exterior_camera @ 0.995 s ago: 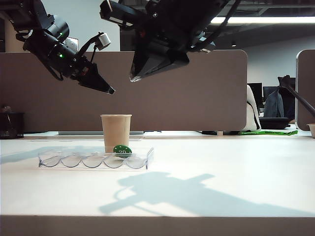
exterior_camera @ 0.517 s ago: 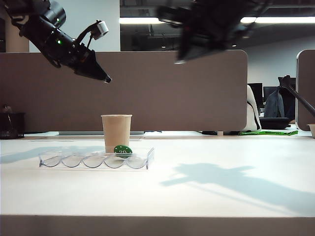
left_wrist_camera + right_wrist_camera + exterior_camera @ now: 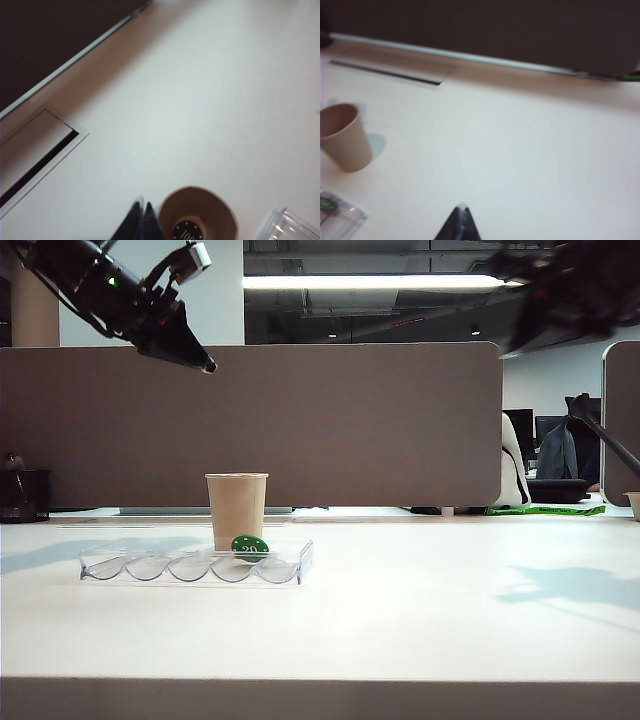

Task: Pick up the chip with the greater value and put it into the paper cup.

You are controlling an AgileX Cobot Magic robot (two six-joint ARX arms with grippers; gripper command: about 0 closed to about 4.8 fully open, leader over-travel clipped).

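The black chip marked "100" (image 3: 189,232) lies flat on the bottom inside the tan paper cup (image 3: 199,215). That cup (image 3: 236,511) stands upright behind a clear chip tray (image 3: 190,566), and it shows in the right wrist view too (image 3: 342,137). My left gripper (image 3: 208,367) hangs high above the cup at the upper left, shut and holding nothing; its fingertips (image 3: 141,206) only look beside the cup's rim in the left wrist view. My right gripper (image 3: 462,208) is shut and holds nothing; its arm (image 3: 570,290) is a dark blur at the upper right.
A green chip marked "20" (image 3: 249,547) leans in the tray's right end. A brown partition (image 3: 350,420) closes off the back of the white table (image 3: 420,610). A cable slot (image 3: 40,165) is cut into the table near the partition.
My right arm has swung from above the cup far to the right. My left gripper has risen and drawn back a little to the left, staying shut.
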